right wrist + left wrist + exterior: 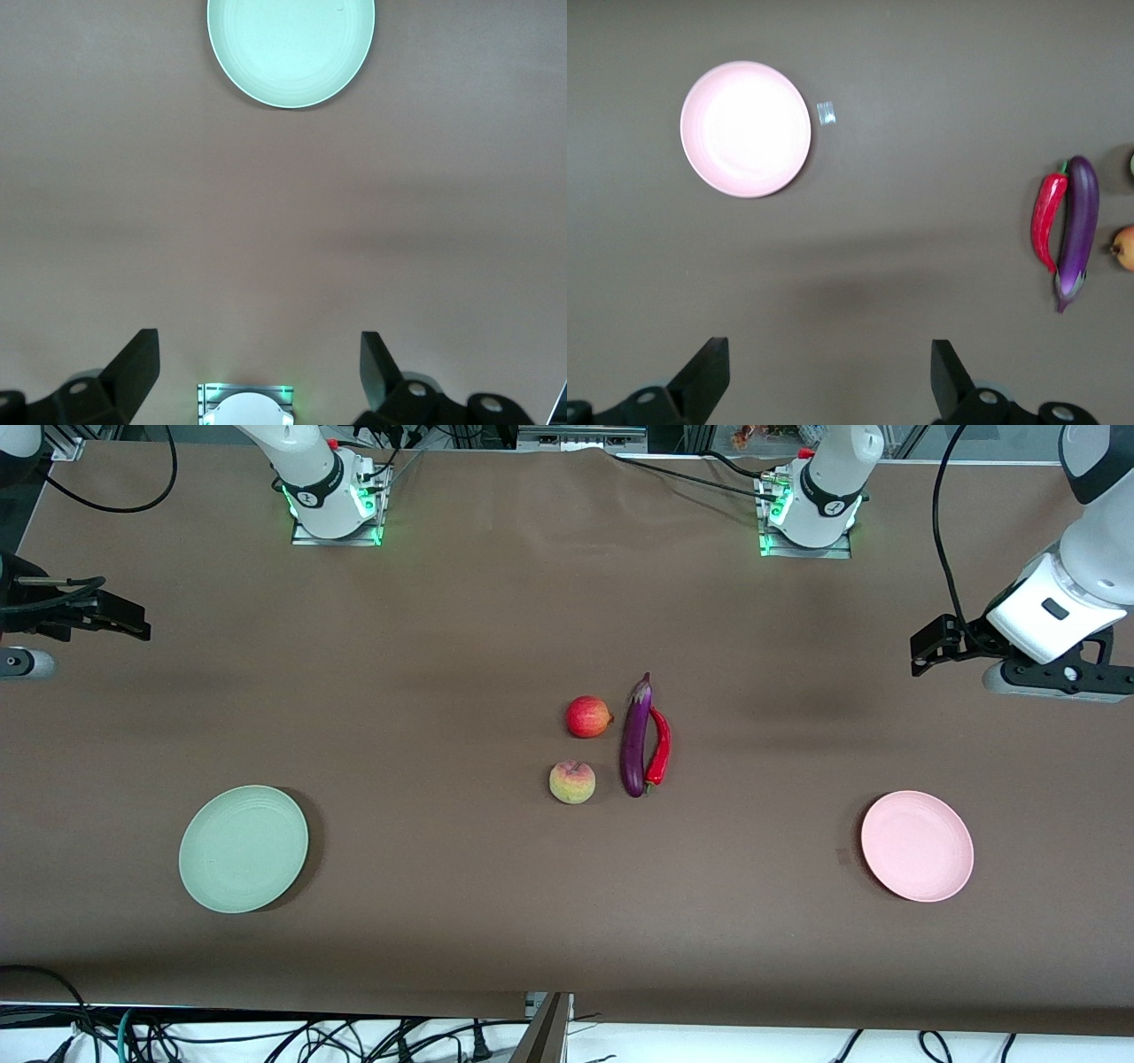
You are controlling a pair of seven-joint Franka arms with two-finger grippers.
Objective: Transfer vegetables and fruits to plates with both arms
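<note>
The purple eggplant [635, 737] and the red chili pepper [659, 755] lie side by side, touching, at the table's middle. Beside them are the red round fruit [588, 716] and, nearer the front camera, the yellow-green peach-like fruit [572, 782]. The pale green plate [244, 849] lies toward the right arm's end, the pale pink plate [917, 858] toward the left arm's end; both are empty. My left gripper [926, 646] hangs open and empty high over the left arm's end of the table. My right gripper [124, 615] hangs open and empty over the right arm's end of the table. The left wrist view shows the pink plate [745, 128], chili [1046, 220] and eggplant [1078, 227].
The brown table [443, 691] carries both arm bases, the right arm's [332, 500] and the left arm's [811, 514]. A small shiny scrap [826, 113] lies beside the pink plate. The right wrist view shows the green plate [291, 49] and the right arm's base [246, 407]. Cables hang below the front edge.
</note>
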